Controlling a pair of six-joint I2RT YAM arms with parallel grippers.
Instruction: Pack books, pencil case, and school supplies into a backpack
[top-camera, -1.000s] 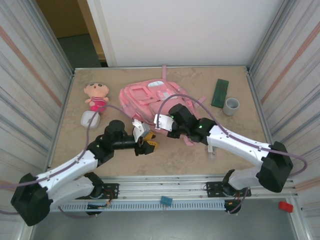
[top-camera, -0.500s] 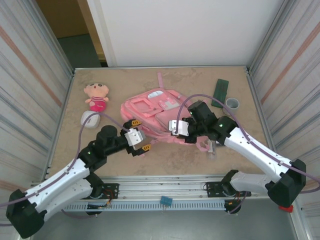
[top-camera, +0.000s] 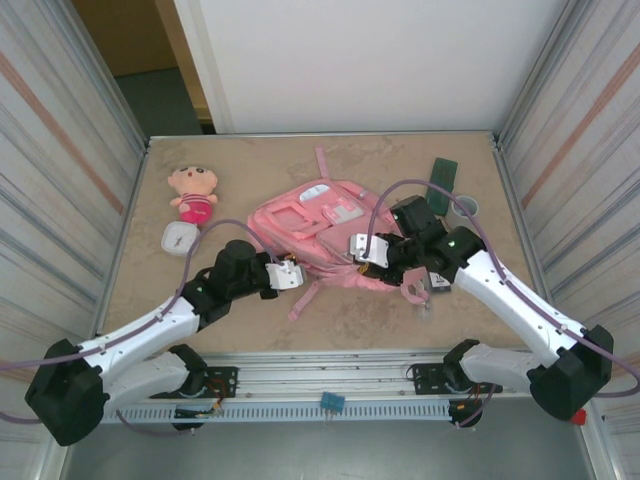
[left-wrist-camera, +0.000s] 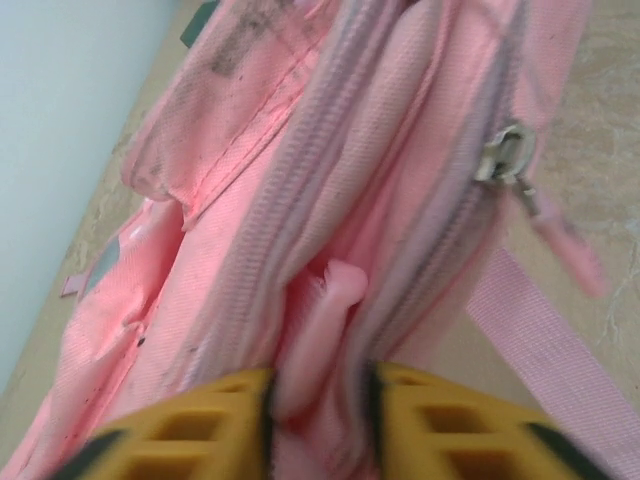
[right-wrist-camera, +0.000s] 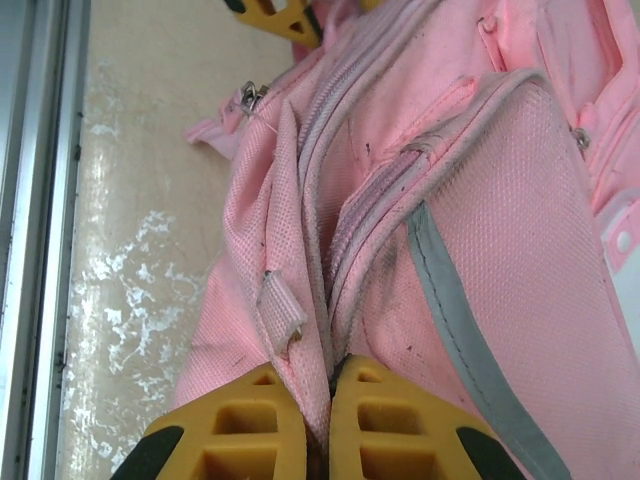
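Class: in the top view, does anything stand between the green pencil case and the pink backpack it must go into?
Yes: the right arm hangs over the gap between the pencil case and the backpack's right side. Nothing else lies between them.

One pink backpack (top-camera: 320, 215), one green pencil case (top-camera: 444, 172), one plush doll (top-camera: 193, 193), one small white rounded object (top-camera: 180, 238), one grey cylinder (top-camera: 468, 204), partly hidden.

A beige, marbled surface (top-camera: 240, 160) is lying under soft, even light. A plain white back panel (top-camera: 370, 60) is standing behind it, and ribbed side walls (top-camera: 60, 170) are closing it in. A metal rail (top-camera: 330, 375) is running along the near edge. Beyond the far left corner, what may be a doorway (top-camera: 150, 90) is showing dimly.
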